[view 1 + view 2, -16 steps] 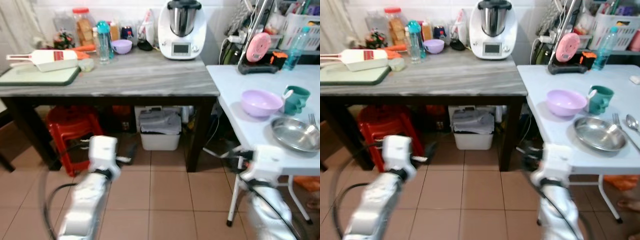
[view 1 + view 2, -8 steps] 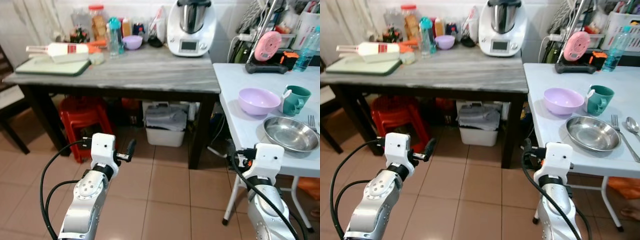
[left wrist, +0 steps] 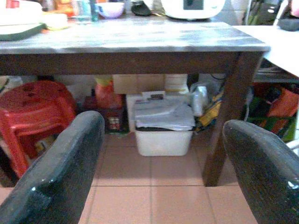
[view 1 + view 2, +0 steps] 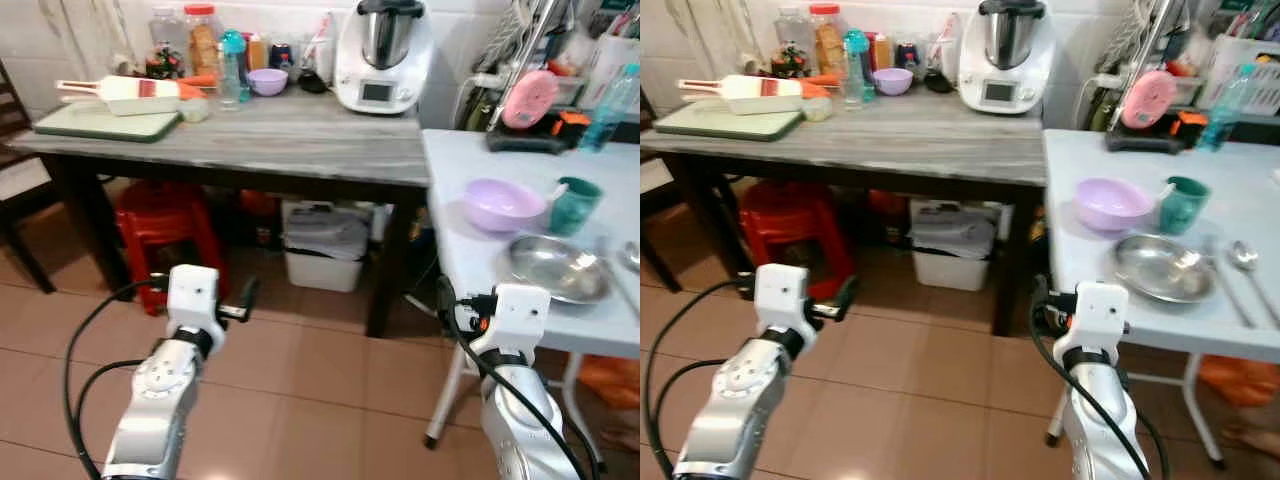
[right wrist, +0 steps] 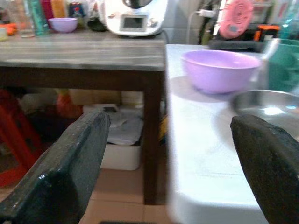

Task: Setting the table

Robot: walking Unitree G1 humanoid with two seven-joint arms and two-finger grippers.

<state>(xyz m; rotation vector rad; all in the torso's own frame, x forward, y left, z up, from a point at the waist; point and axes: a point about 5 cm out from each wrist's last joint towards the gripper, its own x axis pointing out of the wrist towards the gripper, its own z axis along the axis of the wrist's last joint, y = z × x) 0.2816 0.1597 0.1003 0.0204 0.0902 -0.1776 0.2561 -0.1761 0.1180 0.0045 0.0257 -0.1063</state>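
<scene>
Clearly, the white table (image 4: 1110, 300) lay to the robot's right, and the right gripper (image 5: 168, 163) was held just off its near left corner with the fingers spread wide and nothing between them. The left gripper (image 3: 163, 163) was likewise held wide and empty, pointed under the grey wooden table (image 4: 940, 145) and well apart from the tableware, so the right arm was judged the nearer one for any coming pick. On the white table a steel plate (image 4: 1160, 268) was set near the front edge, just ahead and to the right of the right gripper; a purple bowl (image 4: 1110, 203) was placed behind it toward the left edge, and a teal mug (image 4: 1180, 203) just beside the bowl. Both bowl and plate were seen to be empty; whether the mug held anything could not be told. A fork (image 4: 1225, 285) and a spoon (image 4: 1245, 258) were laid right of the plate, their long axes running roughly from the front edge to the back. Along the back edge of the grey table a second small purple bowl (image 4: 892, 80), a kitchen machine (image 4: 1005, 55) and several jars were ranged, and a cutting board (image 4: 730, 118) was kept at its left end. Under that table a red stool (image 4: 785, 225) and a white bin (image 4: 945, 255) were stored.
</scene>
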